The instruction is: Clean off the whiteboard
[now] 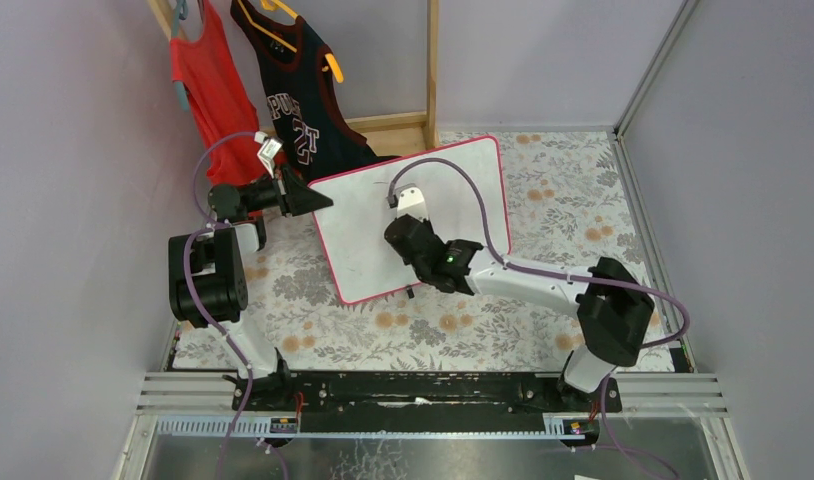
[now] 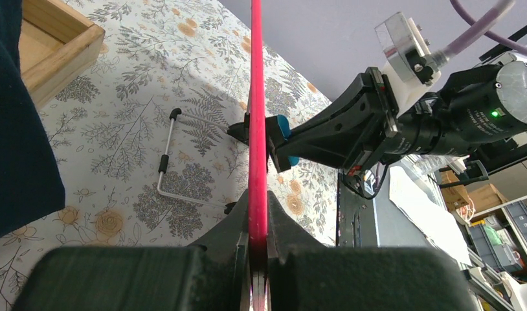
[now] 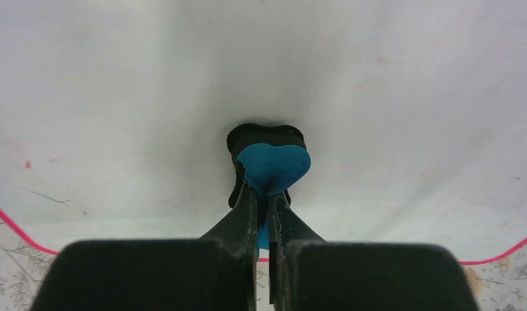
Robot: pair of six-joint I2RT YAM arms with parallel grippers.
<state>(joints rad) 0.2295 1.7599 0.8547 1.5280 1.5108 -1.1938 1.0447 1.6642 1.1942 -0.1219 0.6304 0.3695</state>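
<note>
Both wrist views, unlike top, show blue eraser (image 3: pixel 274 165) touching whiteboard (image 3: pixel 410 97).

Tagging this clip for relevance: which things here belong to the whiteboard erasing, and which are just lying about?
In the job: large white pink-framed whiteboard, clamped at its edge by the left pincer; small blue eraser pressed on it in the right pincer.
Just about: red sleeveless top and dark navy jersey, hanging; light wooden frame; floral tablecloth.

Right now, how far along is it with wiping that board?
Mostly done: the whiteboard face shows no lettering. In hand: the left fingers clamp its pink edge; the right fingers press a blue eraser against it. Left: a few faint red specks.
</note>
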